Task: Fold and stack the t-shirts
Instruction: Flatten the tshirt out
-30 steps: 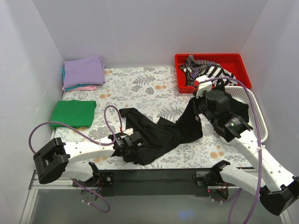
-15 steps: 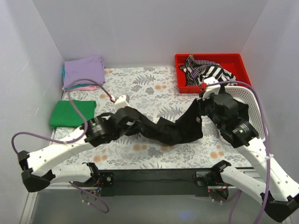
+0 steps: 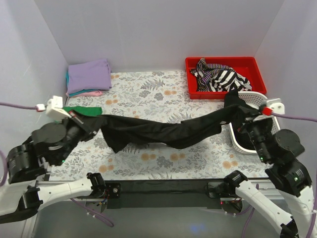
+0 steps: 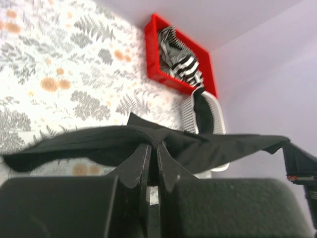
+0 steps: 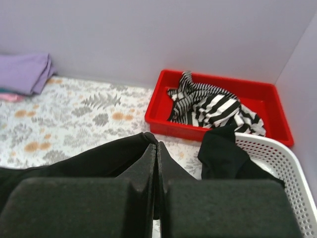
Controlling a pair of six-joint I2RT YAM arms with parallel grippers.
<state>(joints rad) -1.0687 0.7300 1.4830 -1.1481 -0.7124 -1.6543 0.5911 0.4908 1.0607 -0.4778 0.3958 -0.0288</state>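
- From the top camera, a black fabric t-shirt (image 3: 163,131) is stretched in a long, sagging band between the two sets of jaws. The left wrist camera also shows this whole span.
- The left jaws are clenched on one end of the black fabric t-shirt. The left wrist camera shows both dark fingers (image 4: 133,168) pressed together with cloth bunched between them.
- The right jaws are clenched on the other end. In the right wrist camera the fingers (image 5: 143,168) meet on a fold of the shirt.
- Just behind the left jaws lies a folded green fabric t-shirt (image 3: 84,110), mostly hidden by the left arm (image 3: 49,144). The wrist cameras do not show it.
- Farther beyond the left jaws, a folded lavender fabric t-shirt (image 3: 89,75) tops a stack with teal (image 3: 67,84) and pink (image 3: 91,93) edges beneath.
- Beyond the right jaws stands a rectangular red plastic tray (image 5: 163,119) holding a black-and-white striped cloth (image 5: 213,106).
- Beside and below the right jaws sits a white perforated plastic basket (image 5: 277,168). A piece of black cloth (image 5: 223,153) drapes at its rim, and I cannot tell whether it belongs to the held shirt.
- A flap hangs from the band nearer the left jaws. Whether it touches the floral-patterned table (image 3: 148,94) is unclear.
- The left jaws are close to the left wall, and the right jaws are over the basket near the right wall. Between the span and the back wall the table is open.
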